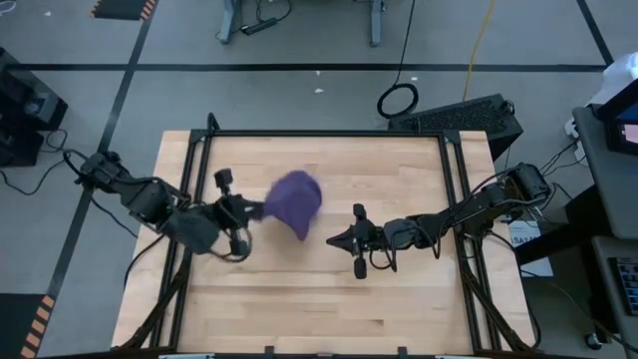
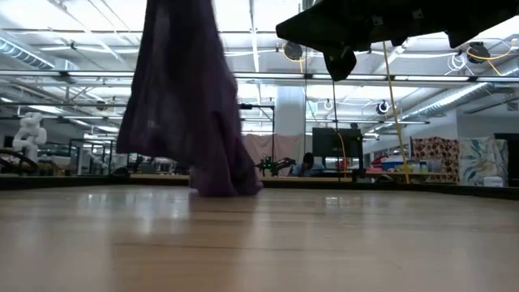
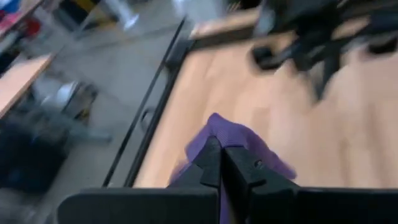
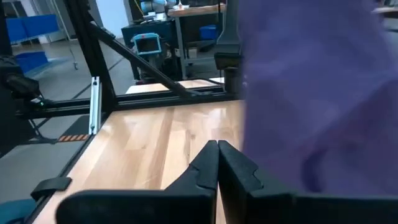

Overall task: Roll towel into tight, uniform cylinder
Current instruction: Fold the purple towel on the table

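I am holding the towel (image 1: 295, 202) up off the table (image 1: 399, 299) with the left gripper (image 1: 257, 210), whose jaws are pinched together on one edge of the purple cloth. In the left wrist view the fabric (image 3: 239, 146) is spilling out just past the closed fingertips. In the low view it is hanging as a long drape (image 2: 182, 97) with its lowest folds touching or very nearly touching the wood; I cannot tell which. The right gripper (image 1: 337, 240) is waiting near the hanging cloth, jaws together and empty, with the towel (image 4: 317, 93) looming just beyond and to one side of its fingertips.

As I read it, I am in the step of spreading the cloth out, and the rolling itself is not yet begun. To do this well, I am planning to lower the left jaws slowly and draw them away from the trailing end, so the cloth lays itself down flat rather than in a heap. The bunched lower folds are my worry: if they land crumpled, the roll will be lumpy and uneven. I would open the right jaws and take a free corner beside the left jaws' grip, then pull the two apart to tension the edge. A straight, taut starting edge should give a tight, even cylinder.
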`<action>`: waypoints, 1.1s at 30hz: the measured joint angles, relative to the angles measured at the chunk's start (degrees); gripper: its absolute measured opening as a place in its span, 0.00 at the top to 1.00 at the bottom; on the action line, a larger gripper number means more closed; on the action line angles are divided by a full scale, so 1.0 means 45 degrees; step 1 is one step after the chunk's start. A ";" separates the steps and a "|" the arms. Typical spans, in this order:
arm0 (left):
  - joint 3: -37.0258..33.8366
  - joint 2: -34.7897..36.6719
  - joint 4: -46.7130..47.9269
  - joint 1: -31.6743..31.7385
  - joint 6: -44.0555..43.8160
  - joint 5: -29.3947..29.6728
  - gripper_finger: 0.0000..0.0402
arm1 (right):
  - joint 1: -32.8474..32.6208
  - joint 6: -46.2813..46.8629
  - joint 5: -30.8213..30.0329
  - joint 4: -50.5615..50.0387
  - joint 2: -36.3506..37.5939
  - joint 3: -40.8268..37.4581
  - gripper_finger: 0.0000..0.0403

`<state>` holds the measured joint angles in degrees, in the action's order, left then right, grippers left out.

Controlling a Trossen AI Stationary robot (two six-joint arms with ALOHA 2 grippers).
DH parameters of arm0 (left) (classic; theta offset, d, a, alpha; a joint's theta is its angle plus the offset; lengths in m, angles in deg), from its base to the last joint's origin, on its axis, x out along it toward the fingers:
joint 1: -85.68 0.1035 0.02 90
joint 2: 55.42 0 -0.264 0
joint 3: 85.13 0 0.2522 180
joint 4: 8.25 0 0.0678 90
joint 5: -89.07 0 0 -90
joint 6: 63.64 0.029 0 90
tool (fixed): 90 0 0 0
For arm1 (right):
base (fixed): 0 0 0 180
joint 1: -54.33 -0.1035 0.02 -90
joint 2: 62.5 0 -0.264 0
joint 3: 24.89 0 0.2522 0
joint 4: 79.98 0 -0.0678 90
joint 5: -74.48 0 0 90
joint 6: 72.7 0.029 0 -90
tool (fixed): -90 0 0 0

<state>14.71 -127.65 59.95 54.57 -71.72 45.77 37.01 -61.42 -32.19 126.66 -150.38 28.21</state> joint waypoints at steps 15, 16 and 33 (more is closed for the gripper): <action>0.0009 0.0075 -0.1503 0.1261 0.2517 0.1229 0.99 | -0.0741 -0.1359 0.0403 0.1432 -0.0005 0.0000 0.94; 0.0009 0.0061 -0.1349 0.1563 0.2265 0.1119 0.99 | -0.0934 -0.1466 0.0399 0.1431 -0.0005 0.0000 0.91; -0.0049 -0.0058 -0.1883 0.4199 0.1959 -0.1367 0.99 | -0.1229 -0.2021 -0.2302 -0.0126 -0.3062 0.3890 0.51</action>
<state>14.49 -127.91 51.48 73.47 -62.90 39.62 31.47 -70.52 -42.54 126.10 -164.16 45.71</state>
